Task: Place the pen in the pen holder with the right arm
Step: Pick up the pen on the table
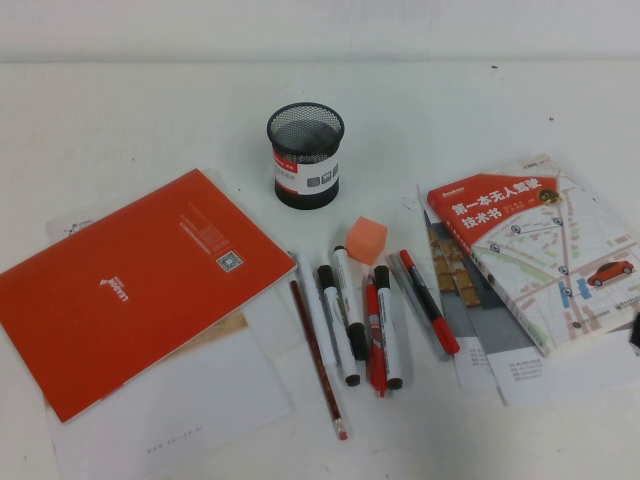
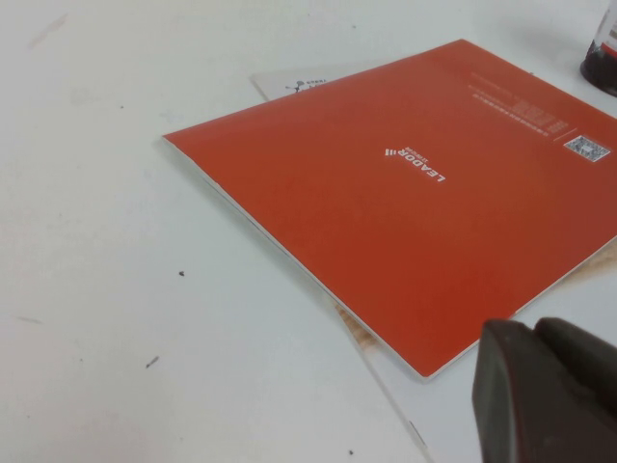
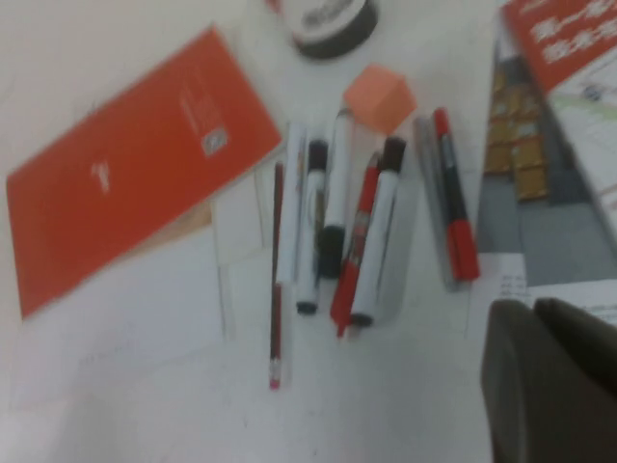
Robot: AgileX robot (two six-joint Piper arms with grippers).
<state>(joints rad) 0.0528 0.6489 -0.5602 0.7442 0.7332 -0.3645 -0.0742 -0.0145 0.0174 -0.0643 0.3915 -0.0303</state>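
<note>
At the left of the high view we see an orange notebook [image 1: 140,285], with the left gripper [image 2: 545,391] hovering near its corner. The pen holder [image 1: 306,154] stands upper centre. The pen [image 1: 430,301] lies right of the markers [image 1: 362,325]. The right gripper [image 3: 554,376] hangs nearby. Both pincers are shut.

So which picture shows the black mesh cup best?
The high view: the whole pen holder stands upright behind the markers. The left wrist view catches only an edge, and the right wrist view only its base. Both grippers sit low in their own views.
</note>
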